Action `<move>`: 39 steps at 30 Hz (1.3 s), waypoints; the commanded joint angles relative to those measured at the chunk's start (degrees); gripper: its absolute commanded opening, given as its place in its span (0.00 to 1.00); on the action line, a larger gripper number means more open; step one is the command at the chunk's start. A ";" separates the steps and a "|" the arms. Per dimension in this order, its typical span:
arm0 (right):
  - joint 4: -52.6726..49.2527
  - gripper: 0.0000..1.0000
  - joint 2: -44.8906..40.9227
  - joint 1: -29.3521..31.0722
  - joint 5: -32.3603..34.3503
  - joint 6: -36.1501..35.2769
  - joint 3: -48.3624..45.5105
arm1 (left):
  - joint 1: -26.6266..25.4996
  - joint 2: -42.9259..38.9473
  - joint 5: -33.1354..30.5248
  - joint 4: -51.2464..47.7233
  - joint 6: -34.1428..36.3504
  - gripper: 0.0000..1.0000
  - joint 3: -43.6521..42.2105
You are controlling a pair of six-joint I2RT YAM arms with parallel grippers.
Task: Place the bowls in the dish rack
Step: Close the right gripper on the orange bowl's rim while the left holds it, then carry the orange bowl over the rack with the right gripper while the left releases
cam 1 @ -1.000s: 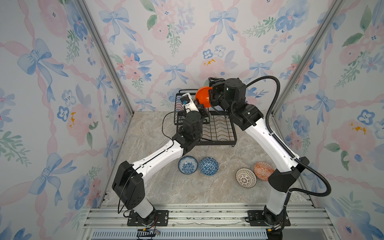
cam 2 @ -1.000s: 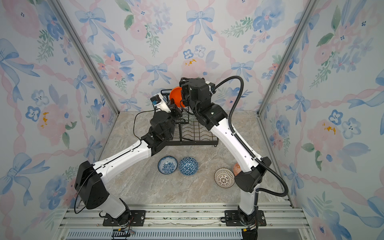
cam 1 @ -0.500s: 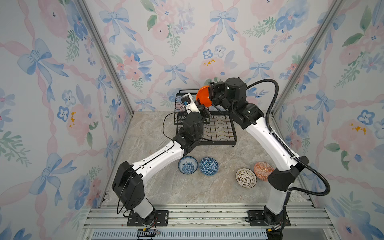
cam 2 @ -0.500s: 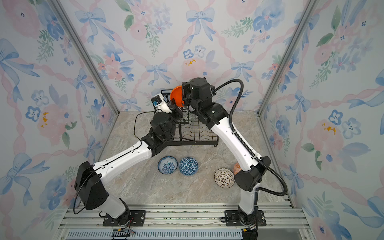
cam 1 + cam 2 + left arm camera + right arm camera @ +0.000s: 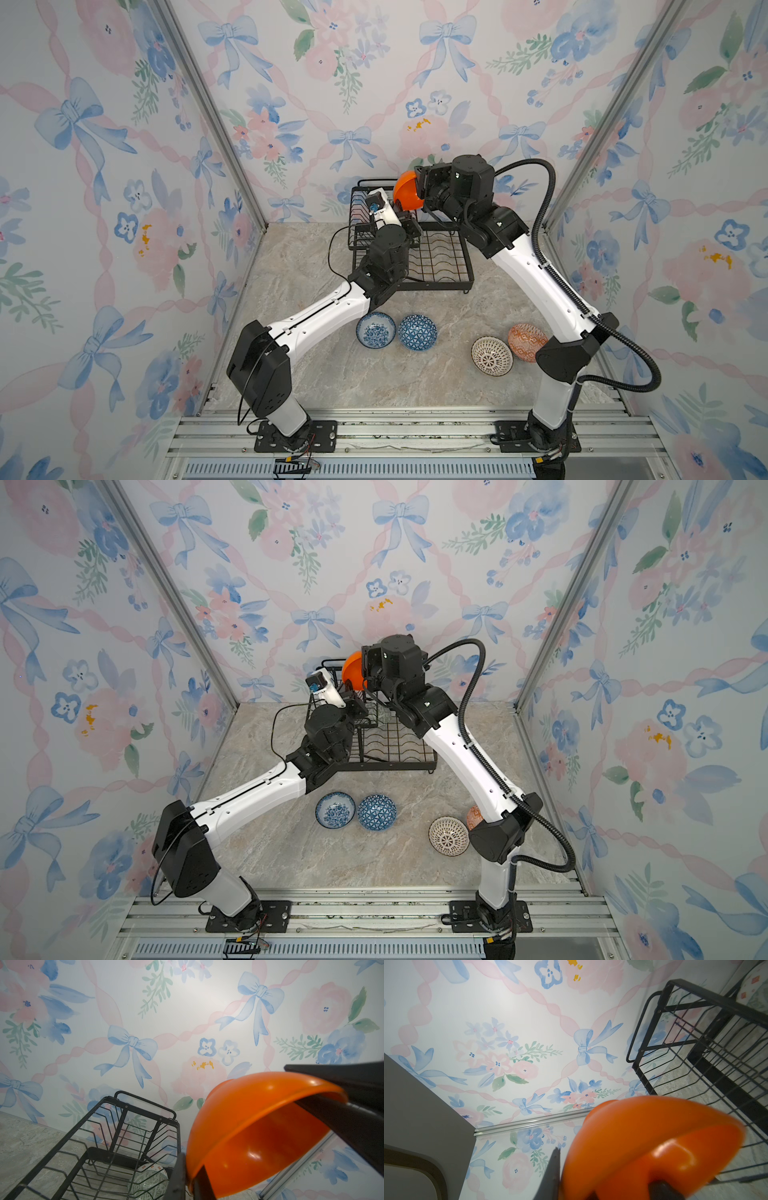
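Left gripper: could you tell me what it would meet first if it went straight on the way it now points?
Probably the back wall: the left gripper, shut on the rim of the orange bowl, points up past the dish rack, though depth is unclear.

Both arms [image 5: 324,309] raised; jaws clamped

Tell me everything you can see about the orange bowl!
The orange bowl is plain, smooth and shiny, like plastic, with a small round foot and nothing inside. It is tipped on its side up in the air, beside the raised basket of the dish rack. The left gripper and the right gripper both pinch its rim, on opposite sides.
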 commanded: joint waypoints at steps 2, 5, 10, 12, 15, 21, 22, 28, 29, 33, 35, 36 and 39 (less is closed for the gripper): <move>1.96 0.00 -1.67 -1.67 3.78 -4.50 -2.26 | -0.75 -1.77 -1.92 3.27 1.69 0.17 1.09; 3.86 0.00 -2.73 -1.67 4.05 -4.79 -4.58 | -0.80 -2.06 -2.15 2.87 1.34 0.24 0.89; 5.42 0.00 -4.14 -2.10 4.20 -6.37 -7.29 | -0.99 -3.34 -2.83 1.19 0.50 0.47 0.15; 6.00 0.00 -5.03 -2.50 4.23 -7.29 -8.84 | -1.12 -4.41 -3.05 0.46 0.12 0.60 -0.79; 7.93 0.00 -7.07 -3.38 4.21 -8.37 -12.82 | -1.39 -6.39 -3.07 -1.31 -0.21 0.79 -2.36; 11.68 0.00 -11.96 -5.26 5.62 -11.03 -23.27 | -2.05 -10.62 -2.37 -5.48 -2.28 0.98 -5.76; 12.21 0.00 -14.14 -5.44 6.43 -12.00 -25.35 | -2.05 -11.48 -2.18 -6.36 -2.73 0.98 -6.42; 13.84 0.00 -19.70 -6.83 8.42 -14.14 -36.00 | -2.05 -16.20 -2.48 -14.75 -5.32 0.98 -8.83; 13.88 0.00 -20.36 -6.90 8.74 -14.48 -37.32 | -1.96 -16.80 -2.41 -16.33 -6.05 0.98 -9.19; 13.49 0.00 -23.10 -7.39 9.57 -16.59 -42.05 | -1.65 -18.86 -0.13 -22.40 -8.78 0.98 -10.02; 12.85 0.00 -24.26 -7.69 9.73 -17.67 -43.66 | -1.51 -19.98 1.66 -23.46 -9.34 0.98 -11.02; 12.74 0.00 -24.80 -7.82 9.62 -18.22 -44.63 | -1.36 -20.60 2.65 -23.64 -9.39 0.98 -11.74; 13.79 0.00 -26.21 -8.17 9.30 -19.98 -47.88 | -1.03 -21.45 3.92 -23.81 -9.49 0.98 -13.51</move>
